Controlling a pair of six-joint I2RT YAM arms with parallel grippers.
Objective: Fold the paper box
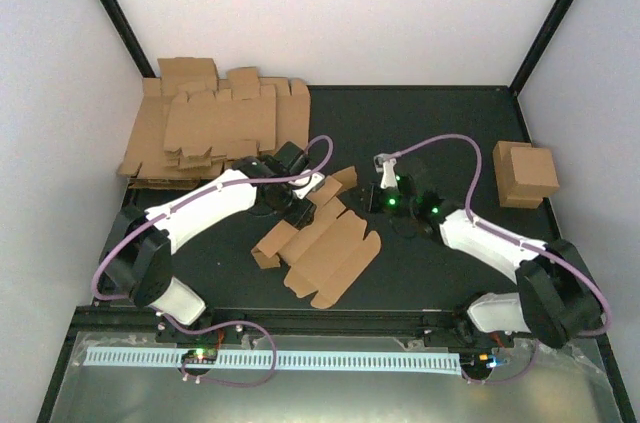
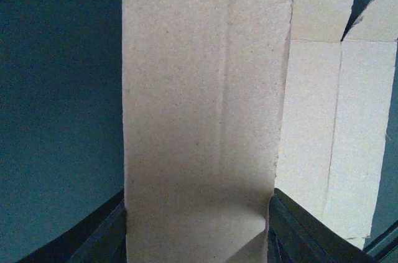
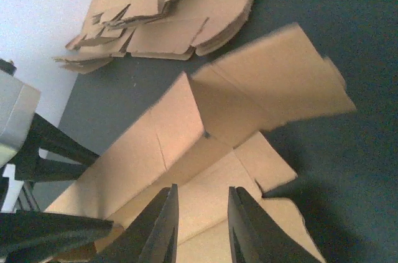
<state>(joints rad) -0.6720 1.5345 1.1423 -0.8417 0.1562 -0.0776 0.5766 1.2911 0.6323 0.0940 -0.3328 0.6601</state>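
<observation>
Black table [image 1: 430, 128] between pale walls [image 1: 340, 13], left claw [image 2: 198, 229] tight on the paper box [image 1: 325, 243], right claw [image 3: 202, 191] narrowly agape.

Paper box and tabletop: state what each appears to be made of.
The paper box: thin brown cardboard, matte, judging by its fibrous speckled face, creased fold lines and rough cut edges. The tabletop: dark, matte, maybe a rubber or fabric mat; unclear.

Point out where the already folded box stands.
In the top view the folded box stands alone at the table's right edge, beyond the right arm, well apart from the paper box at centre.
</observation>
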